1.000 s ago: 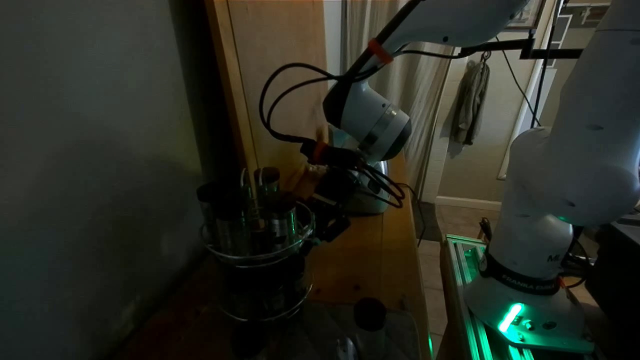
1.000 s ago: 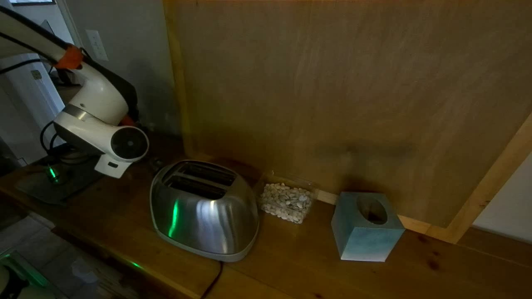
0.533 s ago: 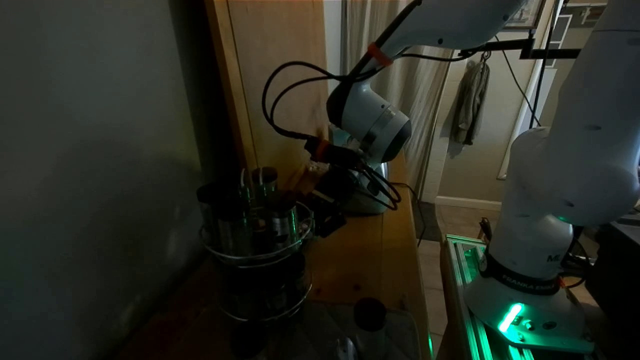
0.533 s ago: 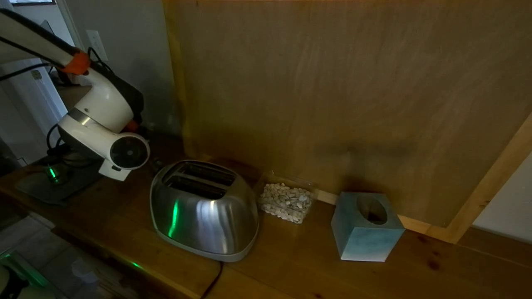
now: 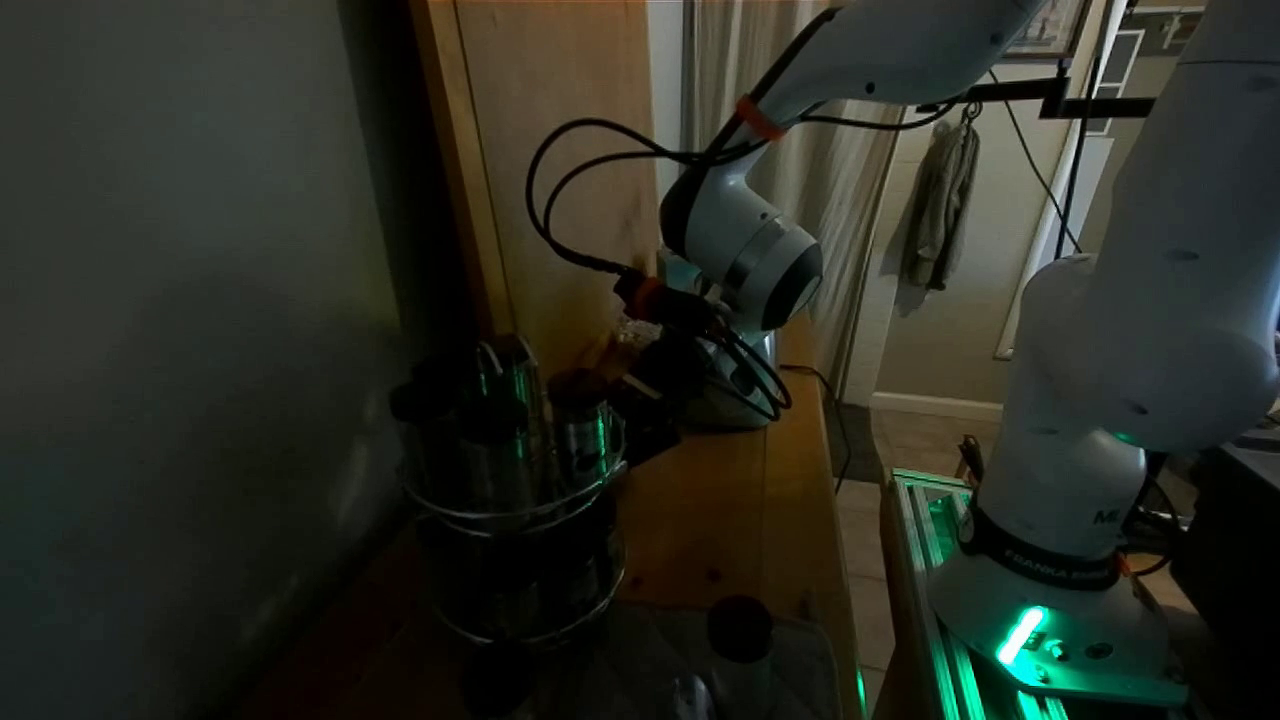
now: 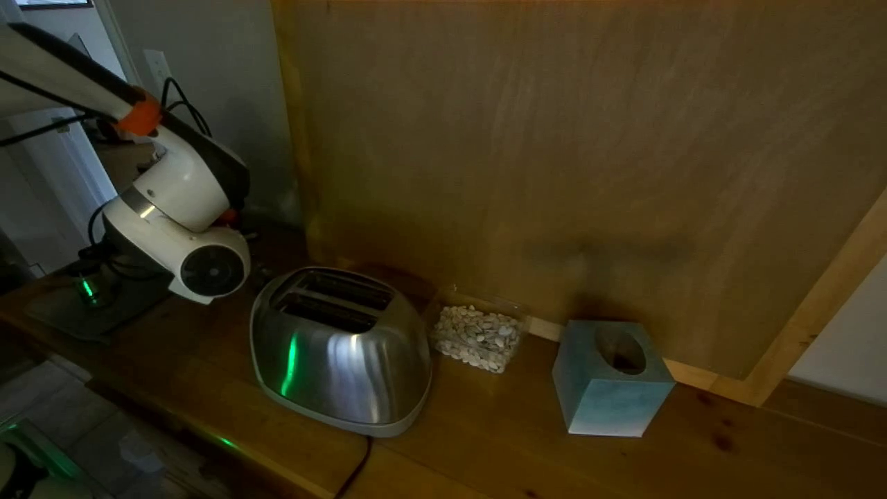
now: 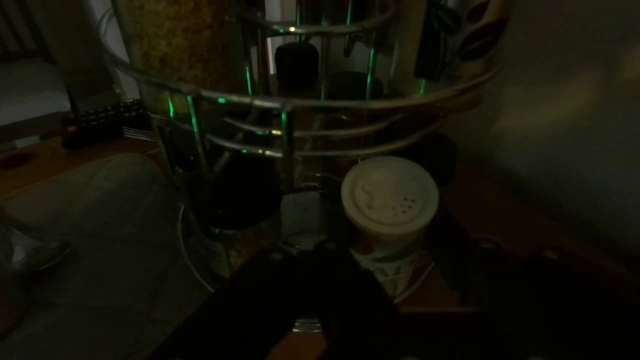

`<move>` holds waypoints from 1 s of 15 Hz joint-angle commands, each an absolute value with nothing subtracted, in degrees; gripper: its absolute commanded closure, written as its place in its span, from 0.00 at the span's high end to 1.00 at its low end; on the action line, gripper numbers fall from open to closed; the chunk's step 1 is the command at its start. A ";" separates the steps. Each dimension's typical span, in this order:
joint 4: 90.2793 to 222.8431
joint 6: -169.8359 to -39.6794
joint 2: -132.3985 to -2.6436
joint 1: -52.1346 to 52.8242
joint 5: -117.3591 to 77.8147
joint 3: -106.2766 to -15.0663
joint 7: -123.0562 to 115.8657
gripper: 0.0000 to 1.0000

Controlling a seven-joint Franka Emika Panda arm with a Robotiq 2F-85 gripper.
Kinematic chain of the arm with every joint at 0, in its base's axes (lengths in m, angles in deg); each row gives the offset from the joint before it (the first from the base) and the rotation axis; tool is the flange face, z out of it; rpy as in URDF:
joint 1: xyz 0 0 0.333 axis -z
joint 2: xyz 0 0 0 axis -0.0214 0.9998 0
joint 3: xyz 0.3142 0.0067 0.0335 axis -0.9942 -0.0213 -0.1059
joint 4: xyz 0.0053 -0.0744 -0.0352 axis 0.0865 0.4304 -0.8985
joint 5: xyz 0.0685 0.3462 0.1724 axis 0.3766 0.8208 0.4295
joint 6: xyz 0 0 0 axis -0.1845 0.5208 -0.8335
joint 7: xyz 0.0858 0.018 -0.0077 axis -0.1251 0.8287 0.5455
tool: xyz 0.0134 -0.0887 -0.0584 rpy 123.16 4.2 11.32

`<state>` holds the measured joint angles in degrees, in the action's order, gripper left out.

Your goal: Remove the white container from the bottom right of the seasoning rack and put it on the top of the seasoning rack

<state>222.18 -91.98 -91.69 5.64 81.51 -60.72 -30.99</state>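
Note:
The seasoning rack (image 5: 490,516) is a round two-tier wire stand with jars on both tiers; its upper rim crosses the wrist view (image 7: 320,104). The white container (image 7: 390,197), with a perforated cream lid, stands upright in the lower tier, at the right in the wrist view. It is hidden in both exterior views. My dark gripper (image 7: 392,225) has one finger on each side of its body, below the lid. Darkness hides whether both fingers touch it. In an exterior view my gripper (image 5: 642,430) is at the rack's far right side.
A jar with a dark lid (image 5: 740,630) stands on a grey mat near the counter's end. A spoon (image 7: 42,255) lies on the mat. A toaster (image 6: 339,360), a box of pebbles (image 6: 478,336) and a blue-green tissue box (image 6: 613,388) stand farther along. A wall (image 7: 565,125) is close beside the rack.
The arm has moved slightly toward the toaster. The rack has turned: its near upper jars have shifted to the right in an exterior view, mostly in the last half second.

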 commanded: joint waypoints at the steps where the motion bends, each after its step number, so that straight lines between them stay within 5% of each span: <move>1: 222.12 -90.81 -90.75 6.33 84.71 -60.18 -30.02 0.19; 15: 222.14 -92.60 -91.84 5.26 95.19 -61.35 -28.95 0.19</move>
<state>222.21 -91.59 -90.89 5.11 91.26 -61.31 -30.95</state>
